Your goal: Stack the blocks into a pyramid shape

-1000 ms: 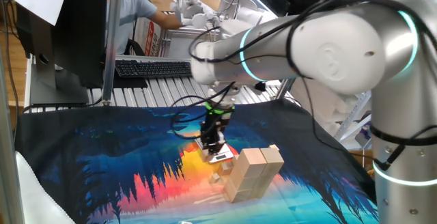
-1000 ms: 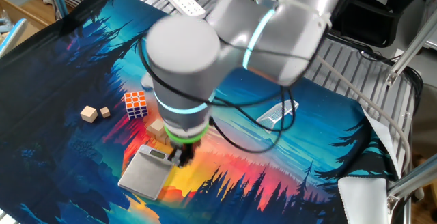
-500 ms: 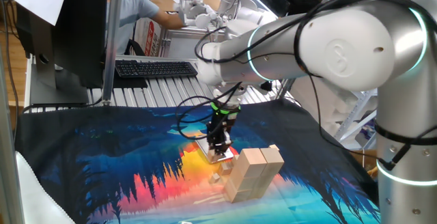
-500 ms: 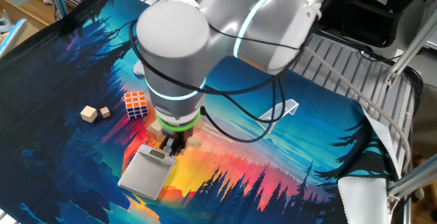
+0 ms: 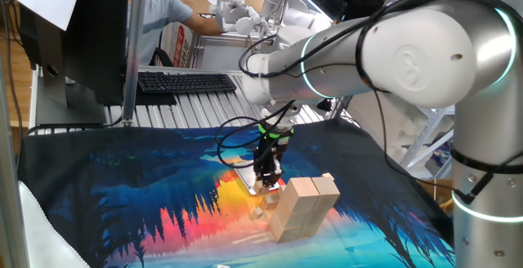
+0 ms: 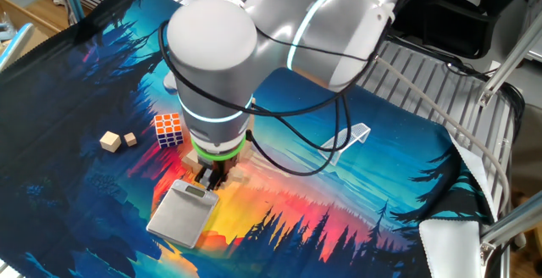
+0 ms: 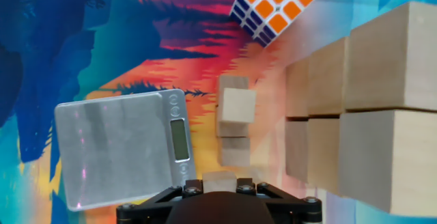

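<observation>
Several larger tan wooden bricks (image 5: 302,207) stand stacked on the mat and fill the right side of the hand view (image 7: 369,101). Two small wooden cubes (image 7: 236,106) lie in a row left of them, with another bit (image 7: 234,152) nearer to me. My gripper (image 7: 220,181) hangs just left of the stack (image 5: 266,185) and is shut on a small wooden block (image 7: 220,175). In the other fixed view the gripper (image 6: 208,176) is over the top edge of the scale, and the arm hides the stack. Two more small cubes (image 6: 117,140) lie far left.
A flat silver-grey scale (image 7: 123,149) lies left of the small cubes and also shows in the other fixed view (image 6: 180,216). A Rubik's cube (image 7: 273,5) sits beyond them (image 6: 168,130). A clear plastic piece (image 6: 349,137) lies to the right. A keyboard (image 5: 184,81) is behind the mat.
The gripper has moved from over the scale toward the brick stack, keeping the small block between its fingers. The stack and loose cubes have not moved.
</observation>
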### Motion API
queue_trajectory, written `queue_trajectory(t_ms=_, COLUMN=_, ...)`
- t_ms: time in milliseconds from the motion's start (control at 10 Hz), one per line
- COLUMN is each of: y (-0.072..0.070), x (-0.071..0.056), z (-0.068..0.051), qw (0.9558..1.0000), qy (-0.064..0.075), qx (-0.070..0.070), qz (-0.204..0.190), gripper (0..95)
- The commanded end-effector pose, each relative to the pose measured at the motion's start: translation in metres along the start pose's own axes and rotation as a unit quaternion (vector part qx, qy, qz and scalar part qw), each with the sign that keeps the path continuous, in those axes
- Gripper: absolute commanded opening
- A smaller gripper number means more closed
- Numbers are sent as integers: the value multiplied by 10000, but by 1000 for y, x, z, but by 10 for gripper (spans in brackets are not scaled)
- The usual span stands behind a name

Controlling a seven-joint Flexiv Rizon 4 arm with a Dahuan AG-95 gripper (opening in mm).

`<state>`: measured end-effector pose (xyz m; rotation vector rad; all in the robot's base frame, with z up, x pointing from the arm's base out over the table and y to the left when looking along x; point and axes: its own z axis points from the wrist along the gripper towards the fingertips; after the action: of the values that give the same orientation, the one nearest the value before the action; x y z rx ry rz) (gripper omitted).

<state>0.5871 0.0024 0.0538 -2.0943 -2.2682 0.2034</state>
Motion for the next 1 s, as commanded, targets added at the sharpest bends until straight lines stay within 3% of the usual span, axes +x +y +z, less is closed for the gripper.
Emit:
queue_trajectory(t_ms=100, y=0, x=-2, z=-2, qw=9999, qy=36, qx=-2, qz=-115, gripper=0)
queue_trajectory(t_ms=400, y=0, x=-2, z=-2, qw=9994, qy=245, qx=-24, qz=-247, gripper=0)
queue_trajectory(t_ms=600, y=0, x=-2, z=-2, qw=9970, qy=600, qx=45, qz=-494, gripper=0)
queue_trajectory(t_ms=700, y=0, x=-2, z=-2, qw=9968, qy=581, qx=71, qz=-538, gripper=0)
queue_trajectory(t_ms=1000, y=0, x=-2, z=-2, qw=9991, qy=396, qx=172, qz=-17, gripper=0)
